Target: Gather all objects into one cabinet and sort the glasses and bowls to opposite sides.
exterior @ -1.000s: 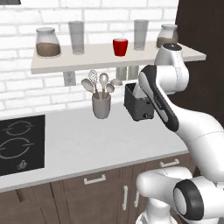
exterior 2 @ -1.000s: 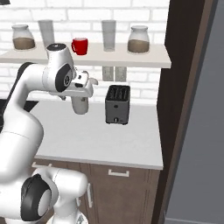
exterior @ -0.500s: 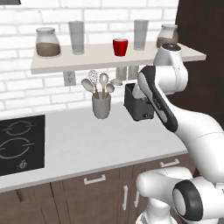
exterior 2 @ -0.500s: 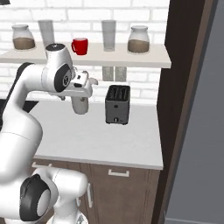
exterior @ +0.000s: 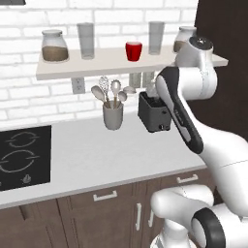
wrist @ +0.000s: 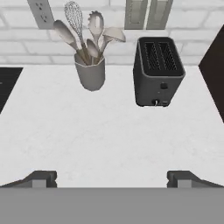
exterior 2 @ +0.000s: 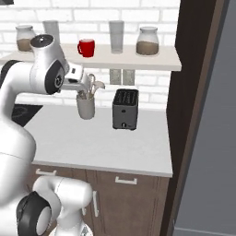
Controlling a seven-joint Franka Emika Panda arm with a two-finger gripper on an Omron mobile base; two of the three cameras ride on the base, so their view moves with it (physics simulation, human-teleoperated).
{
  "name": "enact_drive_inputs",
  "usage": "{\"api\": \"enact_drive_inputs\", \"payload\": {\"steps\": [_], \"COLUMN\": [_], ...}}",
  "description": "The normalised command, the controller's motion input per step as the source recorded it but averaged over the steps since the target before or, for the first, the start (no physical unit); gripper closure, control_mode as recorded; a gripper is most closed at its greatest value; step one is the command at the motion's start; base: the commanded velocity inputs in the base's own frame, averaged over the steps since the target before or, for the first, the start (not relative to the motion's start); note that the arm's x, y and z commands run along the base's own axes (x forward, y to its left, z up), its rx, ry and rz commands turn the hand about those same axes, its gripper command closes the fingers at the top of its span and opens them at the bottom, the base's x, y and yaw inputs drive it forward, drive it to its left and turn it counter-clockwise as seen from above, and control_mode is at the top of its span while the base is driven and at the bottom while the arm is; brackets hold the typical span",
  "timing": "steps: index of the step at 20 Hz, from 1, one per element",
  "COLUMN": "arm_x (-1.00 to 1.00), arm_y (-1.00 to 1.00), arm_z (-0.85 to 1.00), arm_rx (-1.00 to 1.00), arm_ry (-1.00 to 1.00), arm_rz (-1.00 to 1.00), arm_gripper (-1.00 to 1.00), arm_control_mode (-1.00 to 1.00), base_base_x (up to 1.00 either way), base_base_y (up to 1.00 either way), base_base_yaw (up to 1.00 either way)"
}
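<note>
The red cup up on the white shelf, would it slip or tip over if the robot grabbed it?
The red cup looks glossy, so it might slip a little. It is short and stands flat on the shelf, so it probably won't tip. It is small and likely light.

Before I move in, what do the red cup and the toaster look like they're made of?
The red cup: glossy, opaque red with a handle, likely glazed ceramic, though plastic is possible. The toaster: dark grey casing with a dull sheen and two top slots, probably painted metal or plastic.

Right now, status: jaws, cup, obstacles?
Gripper open, jaws wide apart, holding nothing. Red cup on white wall shelf. Toaster and utensil holder below.
</note>
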Motion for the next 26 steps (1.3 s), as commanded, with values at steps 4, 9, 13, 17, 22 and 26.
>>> {"api": "enact_drive_inputs", "payload": {"steps": [4, 9, 13, 17, 22, 26], "arm_x": [0.30, 0.72, 0.99, 0.64, 0.59, 0.74], "arm_y": [0.67, 0.67, 0.49, 0.00, 0.00, -0.13], "arm_z": [1.00, 0.84, 0.49, 0.13, -0.06, -0.08], "arm_rx": [0.01, 0.01, 0.02, 0.11, 0.05, 0.00], "arm_ry": [-0.30, -0.15, -0.11, 0.00, 0.00, 0.00], "arm_rz": [-0.18, -0.27, -0.27, -0.15, -0.08, -0.01], "arm_gripper": [-1.00, -1.00, -1.00, -1.00, -1.00, -1.00], "arm_control_mode": [-1.00, -1.00, -1.00, -1.00, -1.00, -1.00], "base_base_x": [0.00, 0.00, 0.00, 0.00, 0.00, 0.00], "base_base_y": [0.00, 0.00, 0.00, 0.00, 0.00, 0.00], "base_base_yaw": [0.00, 0.00, 0.00, 0.00, 0.00, 0.00]}}
